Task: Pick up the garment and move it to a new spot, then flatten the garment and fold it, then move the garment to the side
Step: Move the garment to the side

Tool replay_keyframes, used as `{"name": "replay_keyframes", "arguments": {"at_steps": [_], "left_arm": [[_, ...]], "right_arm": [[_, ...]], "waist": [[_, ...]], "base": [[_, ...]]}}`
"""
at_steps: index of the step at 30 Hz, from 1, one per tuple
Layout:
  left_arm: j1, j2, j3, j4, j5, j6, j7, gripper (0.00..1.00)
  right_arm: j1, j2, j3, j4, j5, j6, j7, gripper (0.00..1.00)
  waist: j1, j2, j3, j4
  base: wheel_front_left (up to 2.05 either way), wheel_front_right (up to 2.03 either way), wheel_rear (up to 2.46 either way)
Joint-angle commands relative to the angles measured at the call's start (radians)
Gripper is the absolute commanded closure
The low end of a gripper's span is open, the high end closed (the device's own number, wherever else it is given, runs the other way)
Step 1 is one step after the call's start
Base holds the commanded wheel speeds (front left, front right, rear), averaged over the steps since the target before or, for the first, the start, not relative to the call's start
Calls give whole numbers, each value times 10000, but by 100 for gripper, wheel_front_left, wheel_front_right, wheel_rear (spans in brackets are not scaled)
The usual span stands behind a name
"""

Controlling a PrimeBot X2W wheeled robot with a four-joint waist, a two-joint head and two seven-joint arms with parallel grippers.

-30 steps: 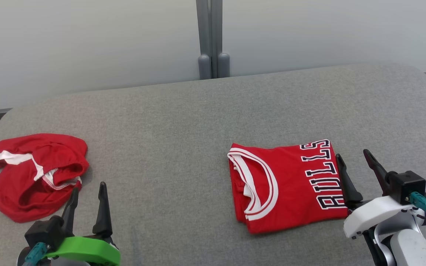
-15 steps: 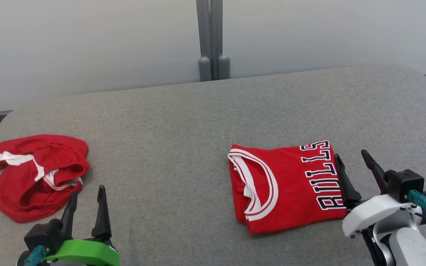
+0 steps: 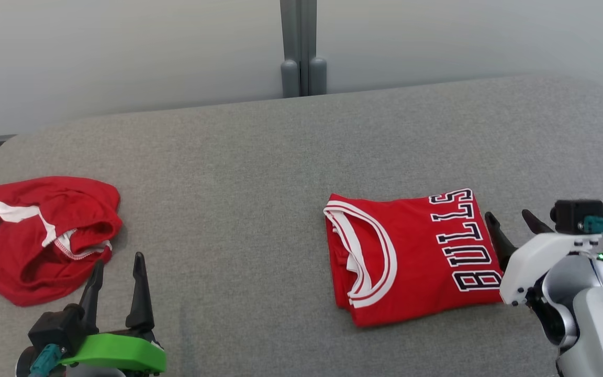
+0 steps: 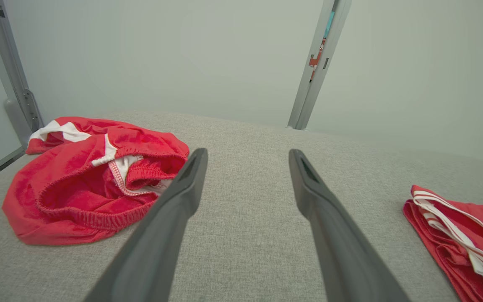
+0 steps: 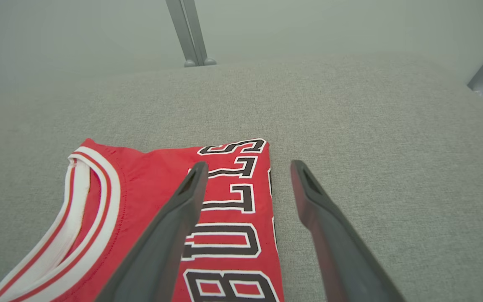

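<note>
While our left gripper (image 3: 118, 259), near the crumpled shorts (image 3: 45, 235), and our right gripper (image 3: 506, 214), just beside the folded jersey (image 3: 411, 251), both stand spread and empty, the jersey lies right of centre on the grey table (image 3: 254, 157). If we pinch only its top layer at that edge, the fold could peel open or bunch into wrinkles when we slide it aside.

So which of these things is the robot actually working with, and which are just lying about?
In the job: folded red Bulls jersey; right gripper, open at its lettered edge; left gripper, open.
Lying about, probably: crumpled red shorts, untouched; grey post behind.
</note>
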Motion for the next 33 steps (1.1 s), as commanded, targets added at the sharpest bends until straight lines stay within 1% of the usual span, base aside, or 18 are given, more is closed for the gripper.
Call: {"name": "replay_keyframes", "arguments": {"at_steps": [1,4,6,8,10,16,20,22,23,24,25,27,31,33], "left_arm": [[-91,-7,50,-91,105,-18,1,0],[-337,-12,12,-192,168,-18,1,0],[-476,2,-79,-221,202,-18,1,0],[-606,18,-157,-263,195,-18,1,0],[-786,43,-275,-328,171,-18,1,0],[-1237,172,-597,-379,39,-18,1,0],[-1386,251,-704,-388,7,-18,1,0],[-1423,275,-726,-379,-4,-19,1,0],[-1434,290,-726,-383,-10,-19,1,0],[-1444,302,-735,-395,-5,-19,1,0],[-1456,311,-728,-422,7,-19,1,0],[-1492,368,-688,-496,35,-19,1,0],[-1634,481,-574,-833,145,-19,1,0],[-1735,532,-574,-1037,242,-19,3,0]], "right_arm": [[-301,-87,-135,91,26,-3,804,0],[-790,-144,-249,310,263,0,2568,0],[-1009,-320,-237,474,213,0,3410,0],[-1191,-329,-157,614,415,1,4017,0],[-1337,-428,-91,762,561,1,4433,0],[-1625,-710,-106,1469,531,1,4963,0],[-1707,-560,-151,1970,899,1,5257,0],[-1714,-569,36,2194,1031,3,5374,0],[-1708,-588,189,2277,1102,3,5434,20],[-1752,-646,447,2308,1190,3,5455,71],[-1808,-704,608,2316,1269,3,5398,100],[-2067,-983,1030,2219,1262,3,5224,100],[-3101,-2014,1916,1820,935,-10,4578,100],[-3520,-2422,2123,1771,946,-8,4316,100]], "waist": [[0,-1,317,-1],[0,-1,623,97],[0,-1,802,196],[0,-1,974,299],[0,-1,1176,413],[0,-1,1659,740],[0,-1,1833,839],[0,-1,1901,845],[0,-1,1933,837],[0,-1,1987,810],[0,-1,2031,770],[0,-1,2170,601],[0,-1,2584,34],[0,-1,2802,-257]], "base": [[0,0,0],[0,0,0],[0,0,0],[0,0,0],[0,0,0],[0,0,0],[0,0,0],[0,0,0],[0,0,0],[0,0,0],[0,0,0],[0,0,0],[0,0,0],[0,0,0]]}}
